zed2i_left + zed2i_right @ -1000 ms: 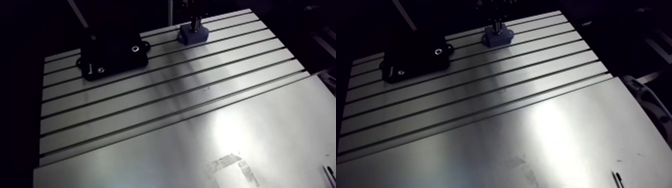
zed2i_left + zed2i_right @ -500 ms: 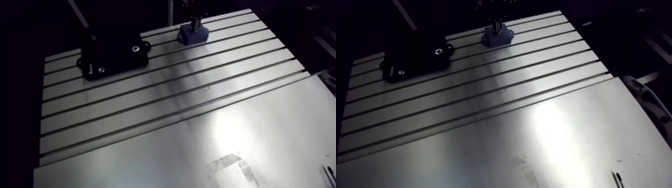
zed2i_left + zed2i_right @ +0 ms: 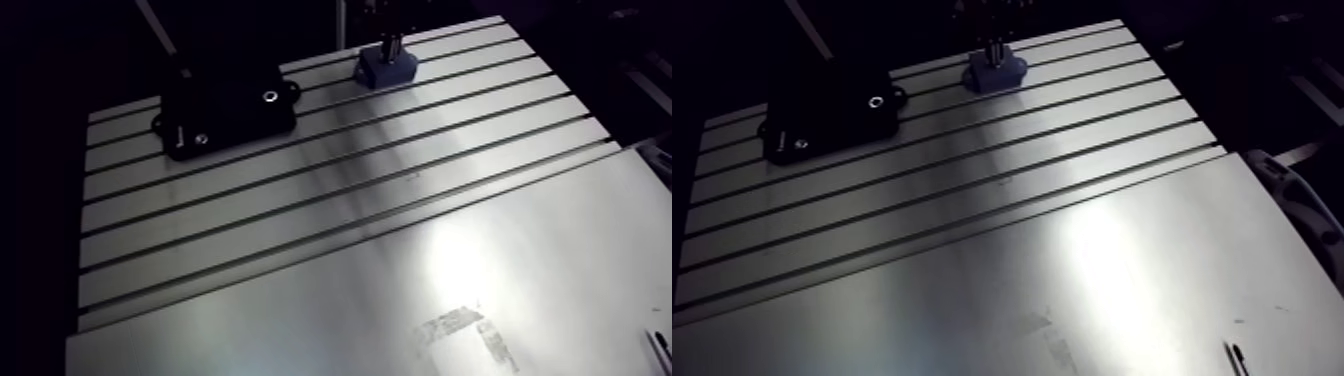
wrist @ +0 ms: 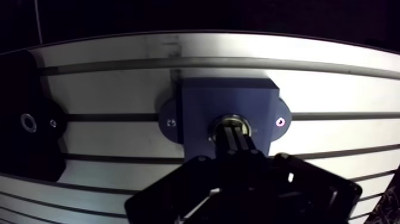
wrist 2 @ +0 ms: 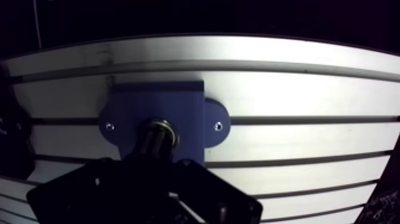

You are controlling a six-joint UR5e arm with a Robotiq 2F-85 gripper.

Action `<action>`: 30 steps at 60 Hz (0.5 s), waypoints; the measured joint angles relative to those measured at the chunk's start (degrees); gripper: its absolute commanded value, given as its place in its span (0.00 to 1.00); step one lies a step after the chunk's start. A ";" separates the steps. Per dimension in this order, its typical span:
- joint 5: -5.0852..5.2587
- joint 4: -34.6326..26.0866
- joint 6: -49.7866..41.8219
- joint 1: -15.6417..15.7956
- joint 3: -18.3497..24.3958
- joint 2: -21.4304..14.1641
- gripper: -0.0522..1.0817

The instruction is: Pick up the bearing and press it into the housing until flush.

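Note:
A blue housing [image 4: 202,101] with two mounting ears is bolted to the slotted table [image 3: 330,190] at its far edge. A metal bearing ring [image 4: 216,126] sits in the housing's bore. My gripper [image 4: 233,127] is straight above it, its two fingers shut together with their tips resting on the bearing. Whether the ring is level with the housing's face is hidden by the fingers. In the arm view the gripper [image 3: 392,44] comes down onto the housing [image 3: 385,68].
A black block [image 3: 225,108] with screws lies on the table beside the housing, also showing in the wrist view as the black block [image 4: 24,137]. A smooth plate [image 3: 480,290] covers the table's near part.
The arm view has shifted very slightly, so the camera moved a little. The gripper stays on the bearing in the housing, and the black block has not moved.

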State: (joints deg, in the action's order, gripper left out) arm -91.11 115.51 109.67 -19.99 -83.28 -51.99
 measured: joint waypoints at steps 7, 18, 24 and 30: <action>0.01 0.46 0.03 -0.02 -0.05 0.02 1.00; 0.02 0.81 0.06 -0.04 -0.05 0.03 1.00; 0.01 0.85 0.06 -0.05 -0.06 0.04 1.00; 0.01 0.90 0.07 -0.05 -0.06 0.06 1.00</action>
State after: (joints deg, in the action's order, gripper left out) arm -91.10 116.41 109.73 -20.04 -83.34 -51.93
